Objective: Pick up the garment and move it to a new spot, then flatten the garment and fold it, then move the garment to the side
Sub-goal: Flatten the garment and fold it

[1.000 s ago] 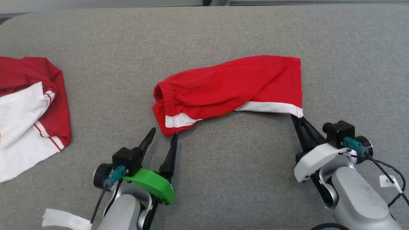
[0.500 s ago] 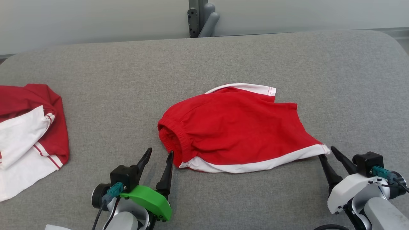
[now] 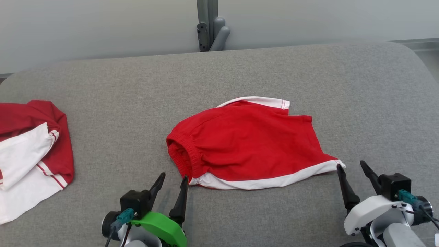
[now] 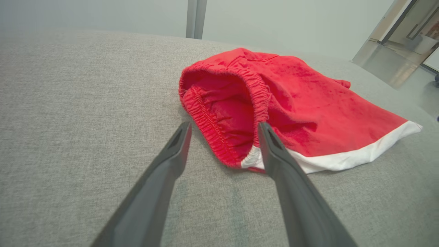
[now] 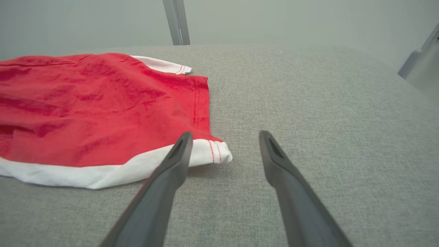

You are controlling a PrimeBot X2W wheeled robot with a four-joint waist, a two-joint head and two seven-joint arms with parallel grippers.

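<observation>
Both grippers are empty. The left gripper [image 3: 173, 176] has its jaws spread wide with nothing between them, and one finger is right at the near waistband corner of the red shorts [image 3: 247, 140]. The right gripper [image 3: 351, 164] is just as wide open and holds nothing, with one finger just beside the white-trimmed hem corner [image 5: 214, 152].

The shorts lie mid-tabletop [image 3: 103, 85], roughly flat. The waistband [image 4: 240, 89] faces my left and is puffed open like a tube, and a white-edged flap pokes out along the far side.

The gaping waistband is my main worry. If I pinch only its upper layer, I expect the layers to slide apart and the fold to come out crooked.

On the right, the hem corner lies thin against the grey covering. If I close too high I miss it. If I close too low, the fingers may dig into the covering and drag the cloth into fresh wrinkles.

The far layer is offset too, so folding before smoothing would probably trap that skew.

A second red-and-white garment [image 3: 31, 151] lies near the left edge. If I push the shorts aside that way, they could end up on top of it.
</observation>
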